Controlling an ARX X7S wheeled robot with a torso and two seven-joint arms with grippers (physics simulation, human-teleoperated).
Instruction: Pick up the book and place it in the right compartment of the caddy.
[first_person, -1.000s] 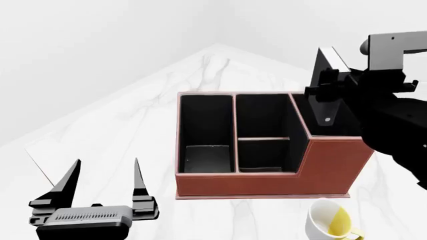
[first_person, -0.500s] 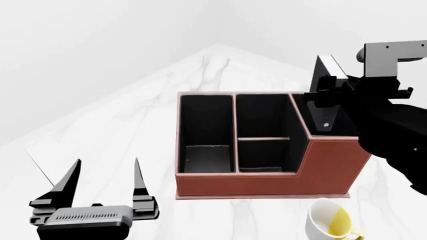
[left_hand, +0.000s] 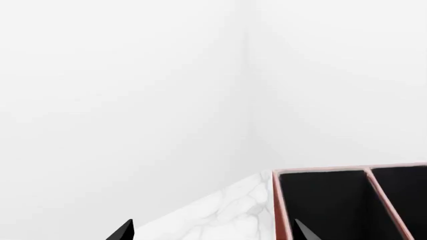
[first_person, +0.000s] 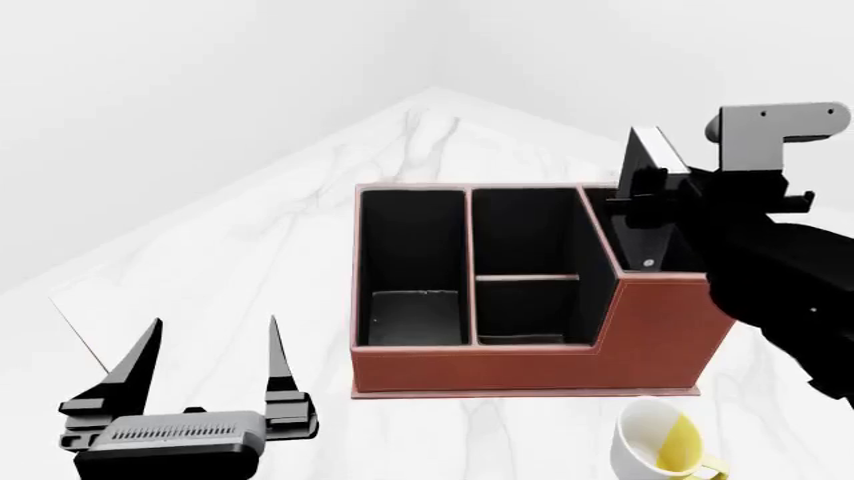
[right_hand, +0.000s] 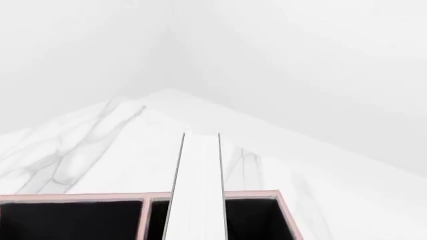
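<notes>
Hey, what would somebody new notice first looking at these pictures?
Probably the reddish-brown caddy mid-table, with the right gripper holding the book upright over the right compartment. Next, the open left gripper at lower left, and the white-and-yellow mug in front.

Both arms are matte black; the left gripper (first_person: 211, 352) has tapered jaws and a grey ribbed panel.

Book (first_person: 650, 150) lower part hidden; mug (first_person: 663, 446) cut off.
</notes>
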